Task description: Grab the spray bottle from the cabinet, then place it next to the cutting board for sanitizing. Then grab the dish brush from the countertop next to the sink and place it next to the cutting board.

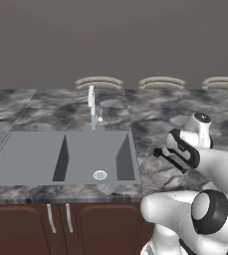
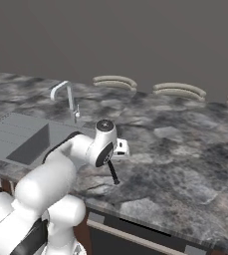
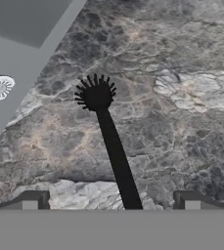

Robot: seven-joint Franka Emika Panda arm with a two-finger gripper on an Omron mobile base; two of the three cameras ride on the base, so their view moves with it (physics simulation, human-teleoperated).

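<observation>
I judge I'm on the second half of the job: fetching the dish brush (image 3: 108,141) from the countertop (image 2: 185,149) beside the sink (image 1: 31,159). The spray bottle, the cabinet it came from and the cutting board are not before me, so I can't vouch for that first half.

In the hand view the gripper (image 3: 111,202) has its two fingertips (image 3: 33,201) spread wide apart, with the brush's black handle running up between them and touching neither. So the jaws are open and hold nothing. The bristle tuft points away from the hand, toward the sink's right rim, and lies on the stone just short of it.

From the right base view the brush lies near the countertop's front edge, just right of the sink, directly under the hand.

Next, as I read it, I need to lower a little further, keep the handle centred, and close on it (it's slim, so a skewed approach could flick it aside), then lift and carry it toward the board.
</observation>
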